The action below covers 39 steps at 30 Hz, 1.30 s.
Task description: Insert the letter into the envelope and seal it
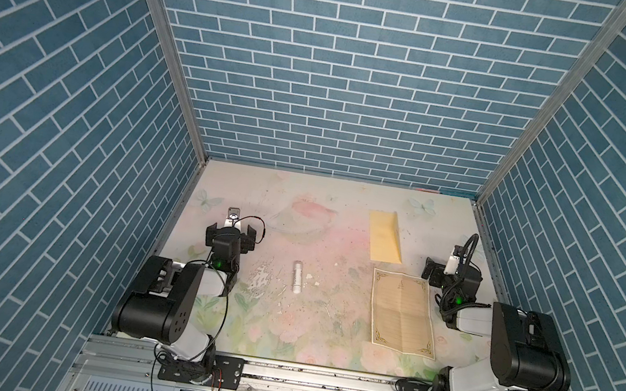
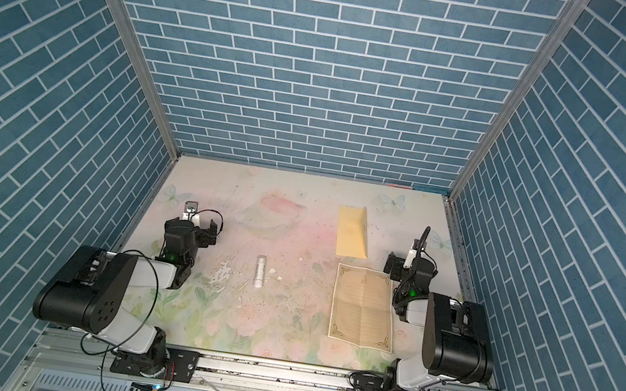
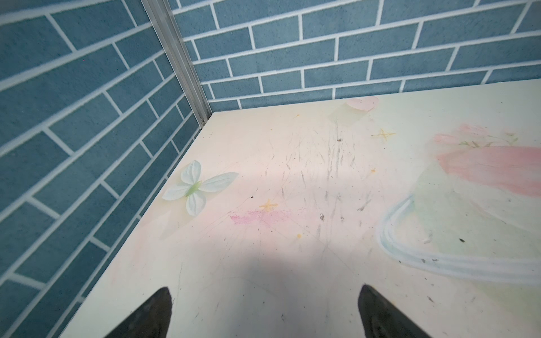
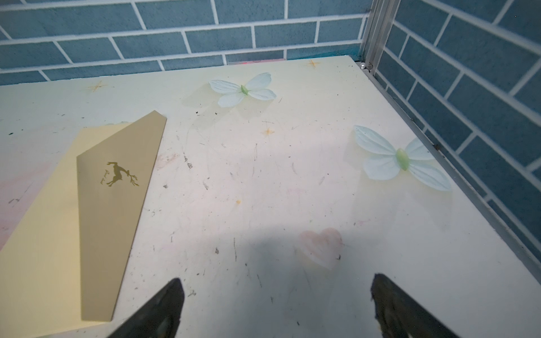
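Left end effector (image 3: pixel 265 289), released with jaws wide, stands at the surface's (image 1: pixel 336 250) left side, well apart from both papers. A white tube (image 1: pixel 297 277) lies mid-surface. Further right the letter (image 1: pixel 403 313) lies flat, the envelope (image 1: pixel 386 237) just behind it, flap open. Right end effector (image 4: pixel 278 279), also released, stands just right of both.

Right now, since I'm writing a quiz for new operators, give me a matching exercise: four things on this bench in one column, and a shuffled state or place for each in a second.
Things:
1 letter
2 envelope
3 white tube
4 left claw

States:
A flap open
B open, holding nothing
C lying on its side, mid-scene
D unfolded flat, creased

Pairs: 1-D, 2-A, 3-C, 4-B
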Available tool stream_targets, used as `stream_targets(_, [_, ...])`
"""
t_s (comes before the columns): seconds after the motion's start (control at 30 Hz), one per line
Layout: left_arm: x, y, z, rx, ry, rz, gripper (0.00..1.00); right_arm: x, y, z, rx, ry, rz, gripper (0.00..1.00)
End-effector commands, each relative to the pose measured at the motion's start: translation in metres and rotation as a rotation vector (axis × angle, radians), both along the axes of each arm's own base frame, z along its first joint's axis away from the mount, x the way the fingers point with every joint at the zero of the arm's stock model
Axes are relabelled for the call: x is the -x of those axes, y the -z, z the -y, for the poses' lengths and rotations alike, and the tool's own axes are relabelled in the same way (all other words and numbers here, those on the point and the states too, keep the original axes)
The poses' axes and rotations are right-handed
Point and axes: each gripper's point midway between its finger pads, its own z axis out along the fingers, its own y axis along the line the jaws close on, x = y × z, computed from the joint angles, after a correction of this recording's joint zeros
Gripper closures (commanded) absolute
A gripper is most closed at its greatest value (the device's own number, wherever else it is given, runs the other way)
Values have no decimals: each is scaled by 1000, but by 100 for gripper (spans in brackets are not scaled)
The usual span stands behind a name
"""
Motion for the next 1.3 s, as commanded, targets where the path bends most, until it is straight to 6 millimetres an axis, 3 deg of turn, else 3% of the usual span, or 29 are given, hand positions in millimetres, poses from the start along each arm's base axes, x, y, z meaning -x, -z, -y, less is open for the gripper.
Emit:
stream_targets(0.0, [-1, -1, 3, -2, 13, -1, 0, -13, -15, 2, 24, -7, 42, 1])
stream_targets(0.53, [0, -4, 4, -2, 20, 15, 0, -12, -18, 1, 24, -15, 50, 1])
stream_targets(0.67, [12, -29, -2, 4, -12, 56, 0, -3, -49, 4, 27, 2, 49, 2])
stream_targets(0.87, [41, -87, -5, 108, -73, 96, 0, 13, -124, -12, -60, -52, 116, 2])
stream_targets(0.93, [48, -107, 7, 191, -36, 114, 0, 21, -145, -29, -120, -125, 122, 3])
stream_targets(1.07, [60, -143, 52, 302, 127, 151, 0, 40, -167, -46, -204, -195, 113, 5])
stream_targets(1.27, [85, -168, 158, 434, 480, 99, 0, 66, -172, -62, -296, -244, 42, 6])
